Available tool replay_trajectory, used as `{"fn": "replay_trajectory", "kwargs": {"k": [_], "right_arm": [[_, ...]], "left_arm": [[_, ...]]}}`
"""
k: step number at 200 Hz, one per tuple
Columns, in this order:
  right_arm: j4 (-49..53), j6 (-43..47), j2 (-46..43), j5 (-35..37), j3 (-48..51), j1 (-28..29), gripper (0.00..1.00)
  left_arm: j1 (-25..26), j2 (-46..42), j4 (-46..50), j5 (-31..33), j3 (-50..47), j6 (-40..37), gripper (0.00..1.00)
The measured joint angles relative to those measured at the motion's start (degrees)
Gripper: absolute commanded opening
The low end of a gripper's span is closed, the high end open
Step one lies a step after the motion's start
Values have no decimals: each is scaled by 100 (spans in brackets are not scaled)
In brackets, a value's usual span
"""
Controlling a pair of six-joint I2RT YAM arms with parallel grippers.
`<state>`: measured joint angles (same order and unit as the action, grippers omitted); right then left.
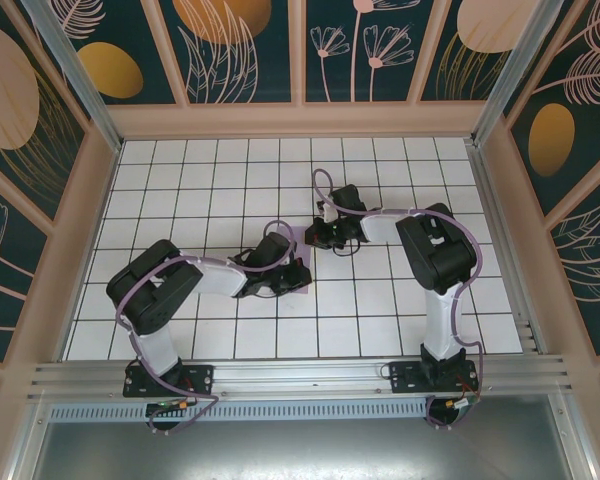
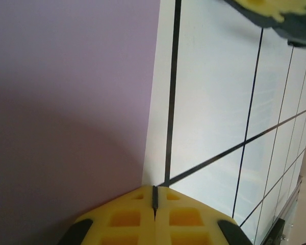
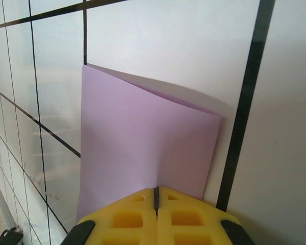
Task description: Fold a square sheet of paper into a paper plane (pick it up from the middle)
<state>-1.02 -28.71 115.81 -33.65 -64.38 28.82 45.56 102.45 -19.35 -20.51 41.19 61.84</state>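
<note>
From above, my two arms met near the middle of the tiled table [image 1: 220, 180]. They hid most of the paper [image 1: 306, 276]. Only lavender slivers showed, one just beside my left gripper [image 1: 285, 275] and another at 1 o'clock from it, beside my right gripper [image 1: 325, 237].

In the left wrist view, my left jaws were closed with only a slight gap, their tips at the paper's edge. Paper filled the side toward 9 o'clock and bare tiles the side toward 3. A yellow pad [image 2: 275, 7] at 1 o'clock was cut off by the frame.

In the right wrist view, my right jaws were likewise closed, at the near edge of the folded paper. Its upper layer lifted slightly toward 12 o'clock. I could not tell whether either pair pinched the paper or merely pressed on it.
</note>
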Motion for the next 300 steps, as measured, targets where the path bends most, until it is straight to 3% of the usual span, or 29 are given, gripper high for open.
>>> {"fn": "replay_trajectory", "kwargs": {"k": [74,130,192,214,243,300], "right_arm": [[9,190,-61,-94,22,0,0],[188,481,-745,-83,455,247,0],[365,463,-610,-72,706,428,0],[455,457,-568,-72,621,428,0],[490,457,-538,-74,570,428,0],[494,455,-538,-85,564,428,0]], "left_arm": [[173,-284,-90,-4,-385,192,0],[173,-284,-107,-4,-391,197,0],[173,-289,-98,-2,-389,190,0],[188,-358,103,44,-330,157,0],[214,-662,546,236,-223,76,7],[212,-719,855,636,87,-9,2]]}}
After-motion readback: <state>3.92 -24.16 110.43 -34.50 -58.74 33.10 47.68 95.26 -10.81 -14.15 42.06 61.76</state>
